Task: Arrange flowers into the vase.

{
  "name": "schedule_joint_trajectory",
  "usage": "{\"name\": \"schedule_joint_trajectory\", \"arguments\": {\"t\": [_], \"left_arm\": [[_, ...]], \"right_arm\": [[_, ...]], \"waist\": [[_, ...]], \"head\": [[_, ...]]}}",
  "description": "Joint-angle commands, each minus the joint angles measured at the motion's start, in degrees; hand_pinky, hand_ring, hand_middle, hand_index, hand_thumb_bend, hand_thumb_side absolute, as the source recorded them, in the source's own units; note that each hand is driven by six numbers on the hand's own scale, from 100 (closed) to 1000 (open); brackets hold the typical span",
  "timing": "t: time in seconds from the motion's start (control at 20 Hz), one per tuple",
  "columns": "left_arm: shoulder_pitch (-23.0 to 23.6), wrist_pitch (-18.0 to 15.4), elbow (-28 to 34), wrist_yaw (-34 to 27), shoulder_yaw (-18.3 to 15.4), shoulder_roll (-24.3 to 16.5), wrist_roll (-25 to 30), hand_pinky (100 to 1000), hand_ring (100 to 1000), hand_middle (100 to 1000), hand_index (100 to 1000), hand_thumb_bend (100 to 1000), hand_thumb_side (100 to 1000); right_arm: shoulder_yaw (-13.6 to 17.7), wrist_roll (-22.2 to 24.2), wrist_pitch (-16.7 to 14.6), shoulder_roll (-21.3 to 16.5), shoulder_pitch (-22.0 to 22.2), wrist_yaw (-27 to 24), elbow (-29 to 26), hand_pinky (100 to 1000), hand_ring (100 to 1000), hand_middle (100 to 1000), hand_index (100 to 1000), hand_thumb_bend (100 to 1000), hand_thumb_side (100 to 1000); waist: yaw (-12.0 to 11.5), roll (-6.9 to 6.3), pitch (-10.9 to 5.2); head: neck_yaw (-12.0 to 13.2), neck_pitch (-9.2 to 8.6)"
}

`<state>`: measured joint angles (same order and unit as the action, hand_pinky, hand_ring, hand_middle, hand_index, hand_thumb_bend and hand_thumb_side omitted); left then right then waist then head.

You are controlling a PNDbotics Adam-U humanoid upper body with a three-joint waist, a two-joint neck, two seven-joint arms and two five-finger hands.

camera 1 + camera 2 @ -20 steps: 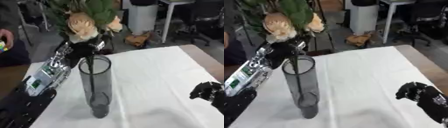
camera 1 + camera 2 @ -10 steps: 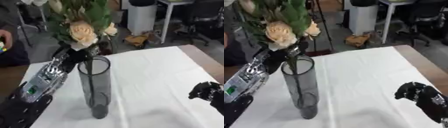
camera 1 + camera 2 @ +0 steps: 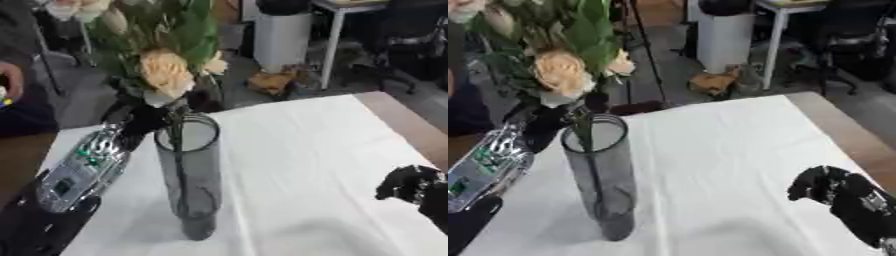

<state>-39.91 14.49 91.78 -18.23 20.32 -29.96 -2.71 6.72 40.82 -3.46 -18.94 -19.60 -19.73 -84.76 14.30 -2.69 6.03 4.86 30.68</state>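
A tall smoky glass vase (image 3: 192,175) stands upright on the white tablecloth (image 3: 297,150), left of centre. A bunch of flowers (image 3: 166,70), peach and cream blooms with green leaves, rises above its mouth, and dark stems (image 3: 180,170) reach down inside the glass. My left hand (image 3: 140,122) is curled round the stems just behind the vase rim, its silver forearm slanting in from the lower left. My right hand (image 3: 824,184) hovers at the lower right over the cloth, fingers curled, holding nothing.
The table's brown edge (image 3: 411,125) runs down the right side. Beyond the table are a white bin (image 3: 284,37), a desk leg, office chairs and a brown object (image 3: 276,80) on the floor. A person's arm (image 3: 13,95) shows at the far left.
The flowers have come lower, their stems now deeper in the vase, and my left hand has sunk towards the rim. My right hand has barely moved.
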Motion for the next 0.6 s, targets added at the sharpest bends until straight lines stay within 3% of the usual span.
{"name": "schedule_joint_trajectory", "arguments": {"t": [0.05,0.6], "left_arm": [[-0.4,1.3,2.2,2.9,-1.7,-2.6,1.0,686,648,463,796,1000,721],[2.9,4.0,5.3,14.6,-3.3,-3.2,5.3,747,722,544,849,1000,721]], "right_arm": [[0.6,-0.1,0.1,-0.9,-0.6,0.4,-0.8,680,662,596,668,731,746],[0.7,-0.2,0.2,-0.9,-0.5,0.4,-0.8,680,661,595,668,731,746]], "waist": [[0.0,-0.45,-0.55],[-0.4,-0.43,-0.59]], "head": [[-0.3,-0.70],[-0.8,-0.93]]}}
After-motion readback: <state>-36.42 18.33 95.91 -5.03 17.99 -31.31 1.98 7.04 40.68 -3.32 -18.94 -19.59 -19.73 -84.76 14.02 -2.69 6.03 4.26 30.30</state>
